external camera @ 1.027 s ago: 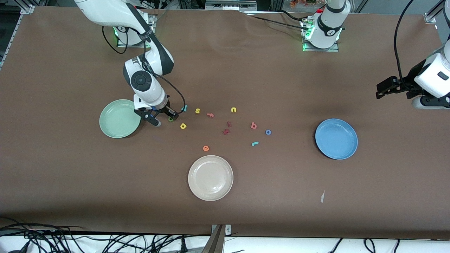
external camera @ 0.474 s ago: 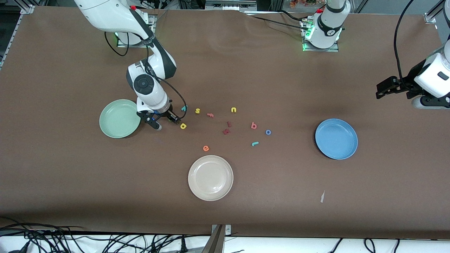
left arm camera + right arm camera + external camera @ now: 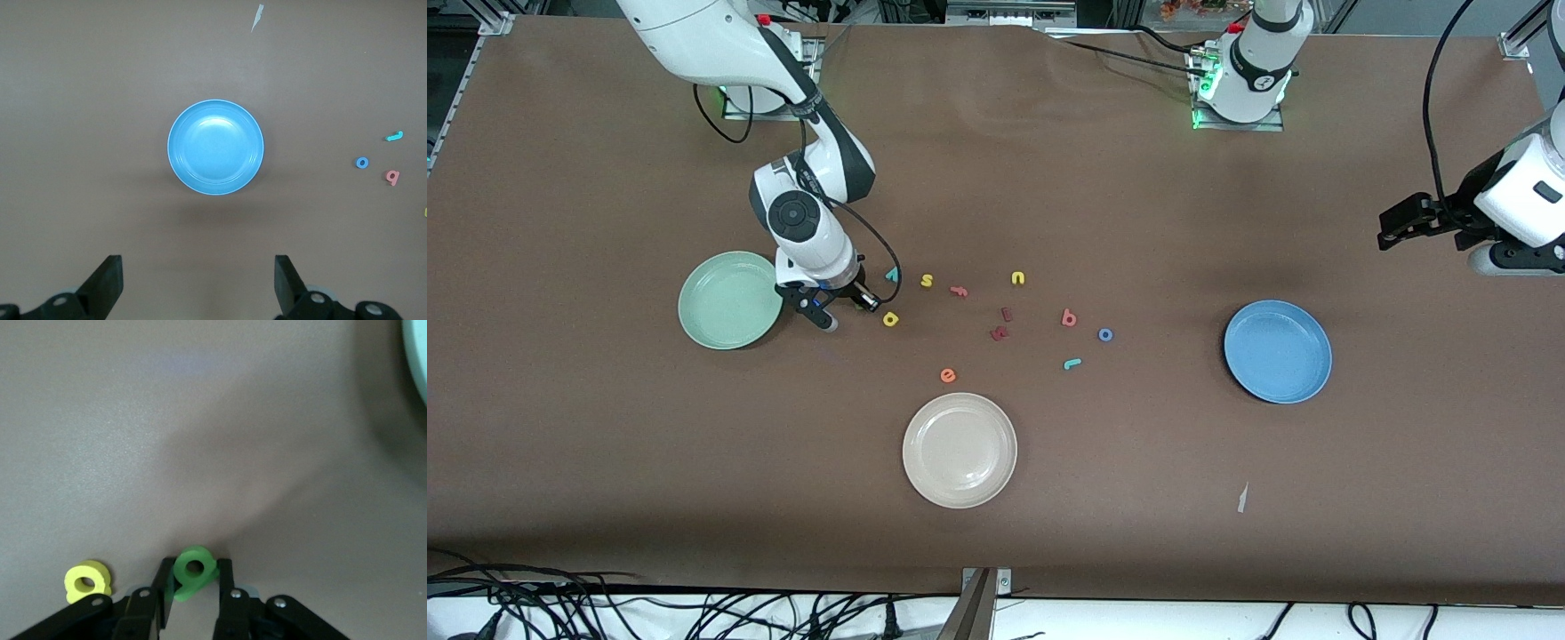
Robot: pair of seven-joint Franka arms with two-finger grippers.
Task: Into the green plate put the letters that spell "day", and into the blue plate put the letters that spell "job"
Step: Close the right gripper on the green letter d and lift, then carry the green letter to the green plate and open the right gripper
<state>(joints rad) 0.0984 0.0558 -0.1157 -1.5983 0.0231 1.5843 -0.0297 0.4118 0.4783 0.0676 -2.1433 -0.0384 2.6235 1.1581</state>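
Your right gripper (image 3: 843, 311) sat low over the table just beside the green plate (image 3: 729, 300), on the side toward the scattered letters. In the right wrist view its fingers (image 3: 223, 577) were pinched in against the green d (image 3: 193, 570), one on each side, so it had hold of that letter. The yellow a (image 3: 890, 318) lay on the cloth just beside the gripper, and the teal y (image 3: 891, 274) lay a little farther from the front camera than the a.

The green plate held nothing, and only its rim showed at the edge of the right wrist view. The blue plate (image 3: 1278, 351), toward the left arm's end of the table, also held nothing; the left wrist view looked straight down into its bare bowl. The cream plate (image 3: 959, 450), nearest the front camera, held nothing either.

The red b (image 3: 1069, 317), the blue o (image 3: 1105, 334) and the teal j (image 3: 1072, 363) lay together on the table between the letter cluster and the blue plate, none of them touching the plate. The yellow s (image 3: 927, 281), the yellow u (image 3: 1018, 278), the orange e (image 3: 948, 375) and the dark red pieces (image 3: 1000, 324) were loose on the cloth too.

Your left gripper (image 3: 198, 283) waited high over the table near the blue plate, fingers spread wide with nothing between them.
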